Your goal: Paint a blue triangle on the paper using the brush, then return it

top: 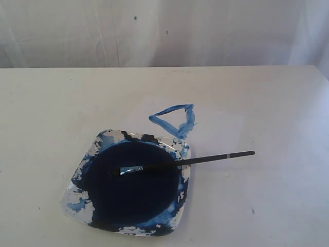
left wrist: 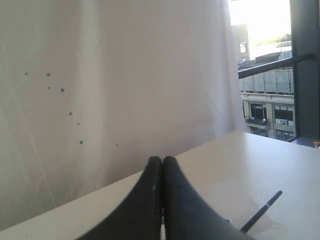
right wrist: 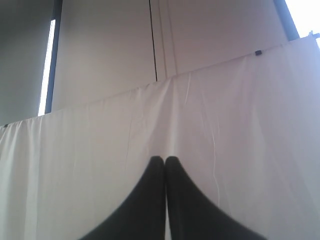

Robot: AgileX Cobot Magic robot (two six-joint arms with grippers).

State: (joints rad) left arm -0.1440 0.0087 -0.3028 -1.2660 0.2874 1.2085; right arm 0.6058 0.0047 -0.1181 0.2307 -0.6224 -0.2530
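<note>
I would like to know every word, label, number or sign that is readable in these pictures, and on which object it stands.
None can be read. The brush, the dish, the paper and the blue triangle bear no lettering; the brush has only a plain silver band. The building outside the window is too blurred to show any sign.

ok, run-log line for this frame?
stage: painting done | brush: lying across dish, tip in paint | blue triangle: on paper | left gripper: shut, empty | right gripper: shut, empty
</note>
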